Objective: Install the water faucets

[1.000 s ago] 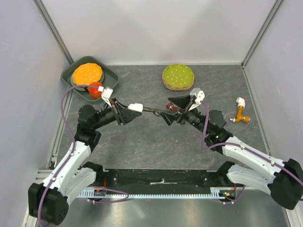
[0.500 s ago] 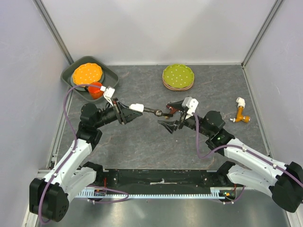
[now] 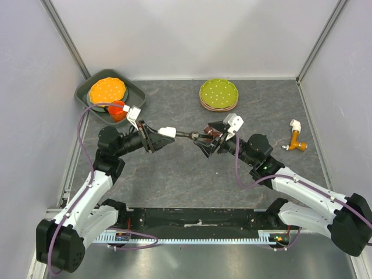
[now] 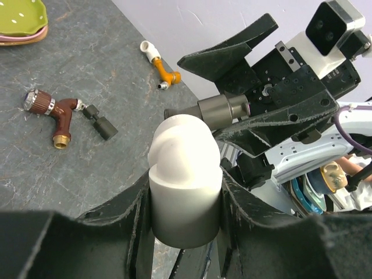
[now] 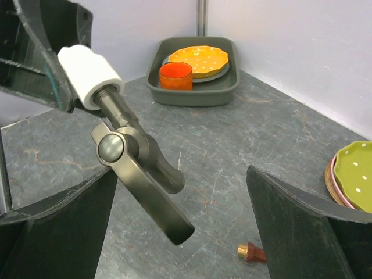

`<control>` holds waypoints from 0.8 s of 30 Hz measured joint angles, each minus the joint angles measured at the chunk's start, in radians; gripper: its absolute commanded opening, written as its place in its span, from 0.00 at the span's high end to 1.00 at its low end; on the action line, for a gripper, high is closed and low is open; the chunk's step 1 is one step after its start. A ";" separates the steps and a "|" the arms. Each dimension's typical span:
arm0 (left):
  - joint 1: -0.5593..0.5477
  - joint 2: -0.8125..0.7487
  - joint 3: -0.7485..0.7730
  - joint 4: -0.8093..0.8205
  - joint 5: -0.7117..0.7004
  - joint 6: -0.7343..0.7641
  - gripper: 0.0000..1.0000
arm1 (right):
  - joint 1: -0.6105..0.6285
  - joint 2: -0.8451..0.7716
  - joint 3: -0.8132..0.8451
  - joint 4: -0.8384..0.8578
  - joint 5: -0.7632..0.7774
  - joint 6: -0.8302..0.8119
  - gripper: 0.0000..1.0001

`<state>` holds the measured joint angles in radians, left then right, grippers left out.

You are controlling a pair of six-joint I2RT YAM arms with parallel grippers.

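green plates (image 5: 356, 174) cut off, brown tap (image 5: 249, 251) half hidden

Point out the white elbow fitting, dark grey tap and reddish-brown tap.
white elbow fitting (image 4: 185, 186): left wrist view, straight collar below the bend
dark grey tap (image 5: 139, 168): right wrist view, long lever
reddish-brown tap (image 4: 61, 116): left wrist view, brown stem

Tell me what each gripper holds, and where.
Left gripper clamps the white elbow fitting by its cylindrical end; right gripper holds nothing, open around the grey tap.

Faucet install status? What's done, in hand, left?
Done, apparently: the orange tap lies with a white end piece fitted. In hand: left end effector clamps the white elbow fitting, dark grey tap threaded into it; right end effector open around the tap. Left: reddish-brown tap lies loose on the table.
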<state>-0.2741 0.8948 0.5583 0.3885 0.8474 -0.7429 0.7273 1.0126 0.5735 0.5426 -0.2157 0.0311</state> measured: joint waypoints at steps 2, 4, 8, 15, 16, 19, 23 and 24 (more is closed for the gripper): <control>0.003 0.000 0.002 0.000 0.000 0.001 0.98 | -0.004 0.011 0.014 0.000 0.019 0.015 0.02; 0.004 0.000 0.004 0.000 0.000 0.002 0.98 | -0.013 0.022 0.026 0.003 0.035 0.037 0.02; 0.004 0.002 0.004 0.000 0.001 0.004 0.98 | -0.040 0.049 0.047 0.003 0.042 0.092 0.02; -0.003 0.010 0.007 0.000 0.048 0.004 0.98 | -0.124 0.087 0.076 -0.006 0.044 0.201 0.02; -0.003 0.011 0.008 -0.002 0.055 0.005 0.98 | -0.131 0.087 0.081 -0.006 0.032 0.210 0.02; -0.006 0.014 0.013 -0.011 0.071 0.005 0.98 | -0.137 0.087 0.088 0.011 -0.008 0.216 0.02; -0.007 0.014 0.014 -0.012 0.080 0.004 0.98 | -0.145 0.087 0.087 0.022 -0.039 0.209 0.03; -0.007 0.014 0.014 -0.010 0.081 0.004 0.98 | -0.146 0.087 0.087 0.021 -0.041 0.209 0.03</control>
<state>-0.2810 0.9089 0.5728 0.3786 0.9283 -0.7387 0.5812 1.0996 0.6609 0.5640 -0.2569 0.2398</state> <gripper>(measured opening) 0.447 0.980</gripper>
